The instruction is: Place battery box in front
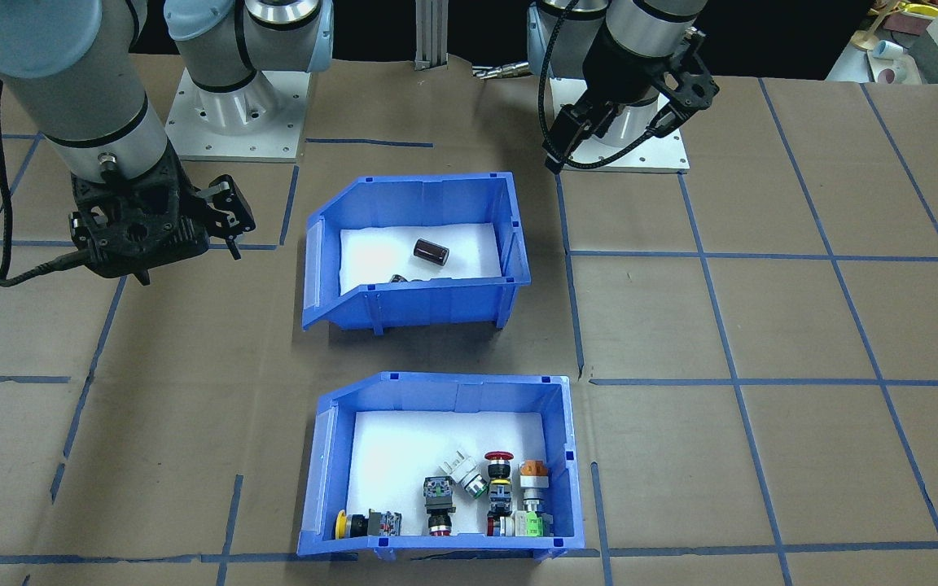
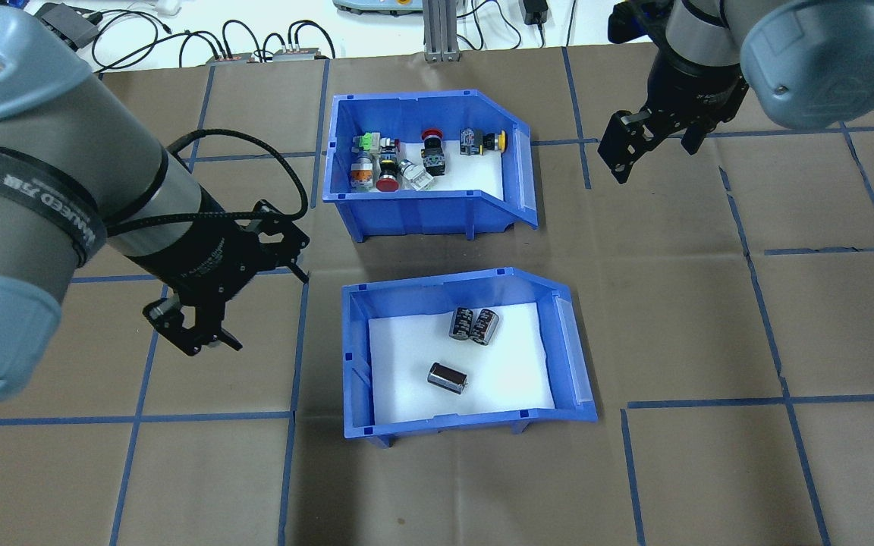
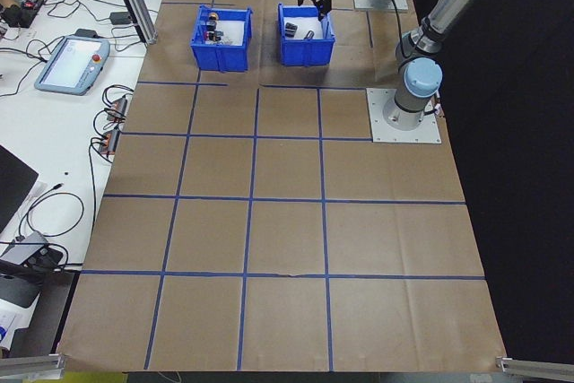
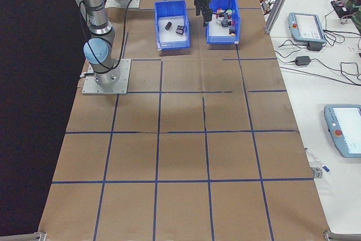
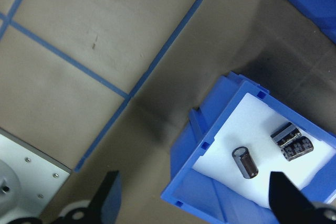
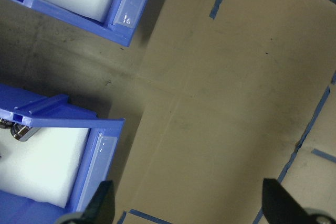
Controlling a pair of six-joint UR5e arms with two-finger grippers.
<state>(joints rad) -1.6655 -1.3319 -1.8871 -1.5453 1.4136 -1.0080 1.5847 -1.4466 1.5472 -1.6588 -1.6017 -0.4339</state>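
The battery box (image 2: 467,353) sits on the table just robot-side of the switch bin (image 2: 425,163). The left gripper (image 2: 198,322) and right gripper (image 2: 627,148) hover beside them, jaws apart, empty. Risk: an off-centre wall grasp could tilt the box, rolling its loose cells (image 2: 448,377) out.

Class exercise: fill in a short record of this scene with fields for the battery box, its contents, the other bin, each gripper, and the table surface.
battery box: blue open-top bin, nearer the robot, white floor liner, sloped end toward the robot's right
contents: three dark cylindrical cells, two side by side, one apart
other bin: same blue type, farther from the robot, holding colourful push-button switches
left gripper: open, empty, above the table left of the battery box
right gripper: open, empty, raised right of the two bins
table: brown paper with blue tape grid
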